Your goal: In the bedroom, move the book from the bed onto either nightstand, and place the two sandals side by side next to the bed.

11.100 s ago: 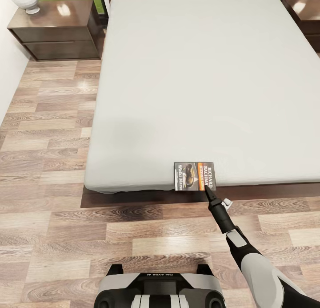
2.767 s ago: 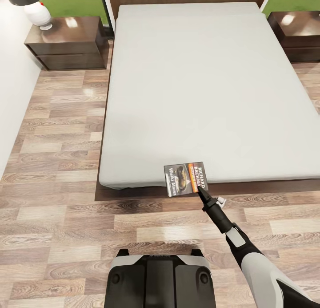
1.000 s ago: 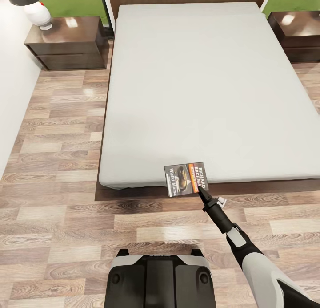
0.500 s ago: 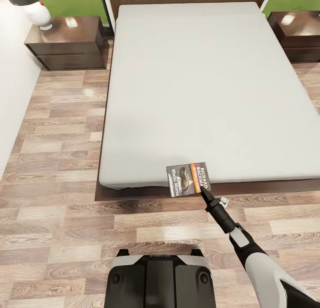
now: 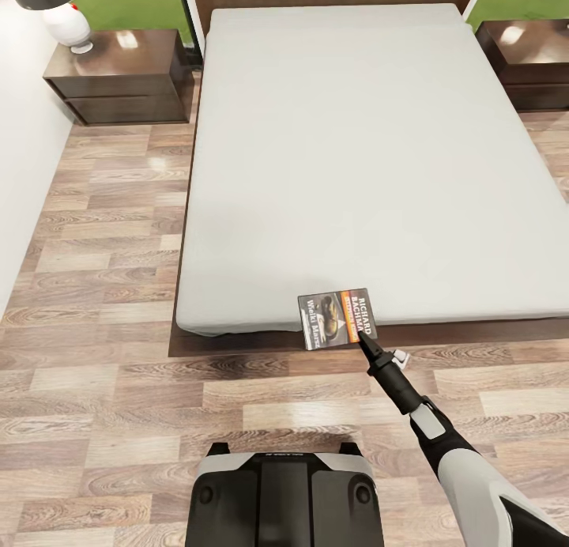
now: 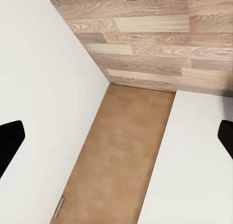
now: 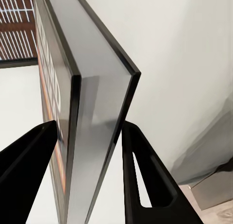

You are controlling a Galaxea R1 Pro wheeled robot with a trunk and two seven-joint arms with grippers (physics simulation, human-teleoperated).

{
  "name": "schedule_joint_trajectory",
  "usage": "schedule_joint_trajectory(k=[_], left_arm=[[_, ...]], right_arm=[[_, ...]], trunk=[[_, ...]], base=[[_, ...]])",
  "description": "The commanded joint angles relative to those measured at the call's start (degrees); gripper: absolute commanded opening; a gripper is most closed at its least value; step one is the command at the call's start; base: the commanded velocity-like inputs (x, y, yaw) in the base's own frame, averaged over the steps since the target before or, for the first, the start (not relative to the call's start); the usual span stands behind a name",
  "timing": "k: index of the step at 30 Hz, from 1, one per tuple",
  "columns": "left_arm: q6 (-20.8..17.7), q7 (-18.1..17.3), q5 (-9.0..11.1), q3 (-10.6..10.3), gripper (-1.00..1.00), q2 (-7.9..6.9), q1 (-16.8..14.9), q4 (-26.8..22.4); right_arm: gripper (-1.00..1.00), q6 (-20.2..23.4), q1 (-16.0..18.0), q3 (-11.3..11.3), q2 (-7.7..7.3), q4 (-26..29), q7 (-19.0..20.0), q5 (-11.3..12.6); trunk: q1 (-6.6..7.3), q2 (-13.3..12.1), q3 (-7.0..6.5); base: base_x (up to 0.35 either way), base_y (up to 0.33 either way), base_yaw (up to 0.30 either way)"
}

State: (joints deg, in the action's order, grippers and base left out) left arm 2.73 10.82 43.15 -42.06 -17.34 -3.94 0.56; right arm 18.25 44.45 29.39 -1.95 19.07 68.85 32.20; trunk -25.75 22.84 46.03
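Observation:
The book (image 5: 337,318), dark with an orange band and white lettering, hangs over the foot edge of the light-grey bed (image 5: 340,152). My right gripper (image 5: 365,341) is shut on its near right corner. In the right wrist view the two black fingers (image 7: 29,156) pinch the book's edge (image 7: 97,102) between them. My left gripper (image 6: 116,139) is open, with only its two dark fingertips (image 6: 9,144) far apart at the frame's sides. The sandals are out of view.
A dark nightstand (image 5: 118,77) with a white lamp (image 5: 67,21) stands left of the headboard, and another nightstand (image 5: 528,53) stands at the right. A white wall (image 5: 20,175) runs along the left. Wood-plank floor (image 5: 103,357) lies between me and the bed.
Over the last second the right gripper and the book have shifted slightly to the right along the bed's foot edge. The bed and nightstands stand as before.

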Motion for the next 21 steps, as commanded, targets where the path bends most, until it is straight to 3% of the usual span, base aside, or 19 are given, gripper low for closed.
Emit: schedule_joint_trajectory(k=[1,21], left_arm=[[0.2,0.1,0.4,-0.5,1.00,0.02,0.0,0.1],[0.2,0.1,0.4,-0.5,1.00,0.02,0.0,0.1]], right_arm=[[-1.00,0.6,0.0,0.1,0.00,-0.1,0.1,0.3],[-1.00,-1.4,0.0,0.4,0.19,-0.5,0.1,0.6]], trunk=[[-0.03,0.1,0.05],[-0.03,0.1,0.05]], base=[[0.000,0.000,0.000],[0.000,0.000,0.000]])
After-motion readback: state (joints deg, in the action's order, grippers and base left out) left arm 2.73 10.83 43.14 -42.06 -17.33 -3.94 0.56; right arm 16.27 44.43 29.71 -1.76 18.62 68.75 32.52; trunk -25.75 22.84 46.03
